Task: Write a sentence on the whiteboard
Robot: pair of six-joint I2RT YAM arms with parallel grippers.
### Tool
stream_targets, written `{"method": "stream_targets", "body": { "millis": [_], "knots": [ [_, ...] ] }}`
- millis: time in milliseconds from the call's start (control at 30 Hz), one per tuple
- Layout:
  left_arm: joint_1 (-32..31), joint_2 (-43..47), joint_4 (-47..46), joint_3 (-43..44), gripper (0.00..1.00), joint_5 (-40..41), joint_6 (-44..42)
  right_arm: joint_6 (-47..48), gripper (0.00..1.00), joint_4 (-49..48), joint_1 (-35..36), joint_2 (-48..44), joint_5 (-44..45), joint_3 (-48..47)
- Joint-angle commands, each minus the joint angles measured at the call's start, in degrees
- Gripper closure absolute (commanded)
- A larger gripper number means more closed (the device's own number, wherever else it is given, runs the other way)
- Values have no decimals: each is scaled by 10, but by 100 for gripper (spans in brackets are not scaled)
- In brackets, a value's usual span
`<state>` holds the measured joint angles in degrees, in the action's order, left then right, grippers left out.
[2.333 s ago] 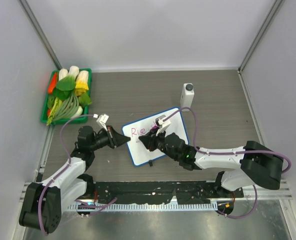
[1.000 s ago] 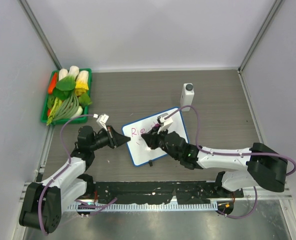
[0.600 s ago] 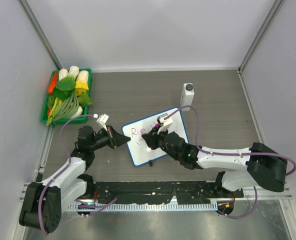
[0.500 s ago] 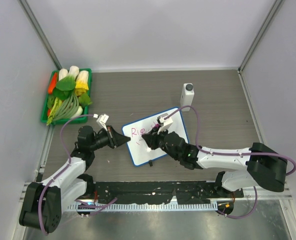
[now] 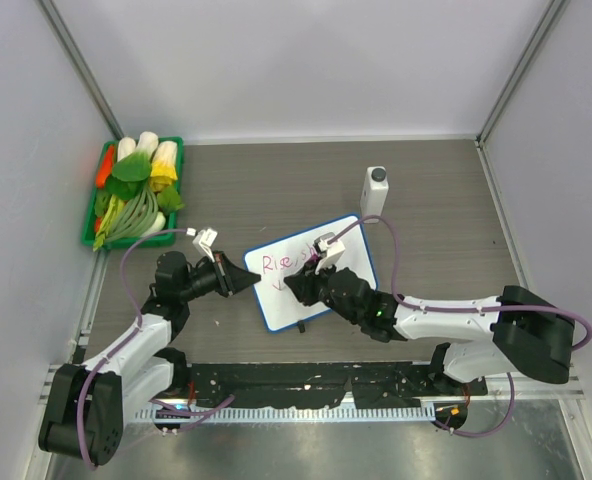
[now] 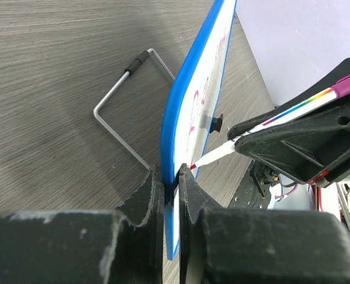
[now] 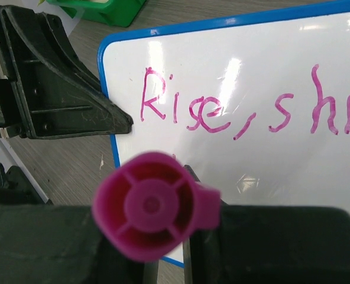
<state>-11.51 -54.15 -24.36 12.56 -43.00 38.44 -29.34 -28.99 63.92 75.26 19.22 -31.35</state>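
While the sentence (image 7: pixel 246 109) shows "Rise, shi" along the top of the whiteboard (image 5: pixel 348 262), the marker (image 6: pixel 293 108) tip sits below that line, probably touching. The right gripper (image 5: pixel 294 285) clamps the marker; the left gripper (image 6: pixel 168 177) pinches the board's rim on its own side. Only the left wrist view shows the tip; the cap (image 7: pixel 154 204) hides it elsewhere

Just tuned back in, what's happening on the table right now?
The left gripper has its jaws shut on the left edge of the whiteboard, steadying it. The right gripper holds a pink marker with its tip at the board, below the first line. The sentence reads "Rise, shi" in the right wrist view. The rest runs out of frame, so the writing looks partway done.
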Motion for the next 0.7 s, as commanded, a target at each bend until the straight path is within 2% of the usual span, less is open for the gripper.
{"method": "stream_targets", "body": {
  "millis": [0,467,667],
  "knots": [
    [4,-2,-10,-3,100,28,-42,-7,99,22,2,-3,4,10],
    [3,-3,-10,-3,100,29,-42,-9,98,40,2,-17,-42,15],
    [4,-2,-10,-3,100,29,-42,-8,99,38,2,-53,-56,8]
  ]
}}
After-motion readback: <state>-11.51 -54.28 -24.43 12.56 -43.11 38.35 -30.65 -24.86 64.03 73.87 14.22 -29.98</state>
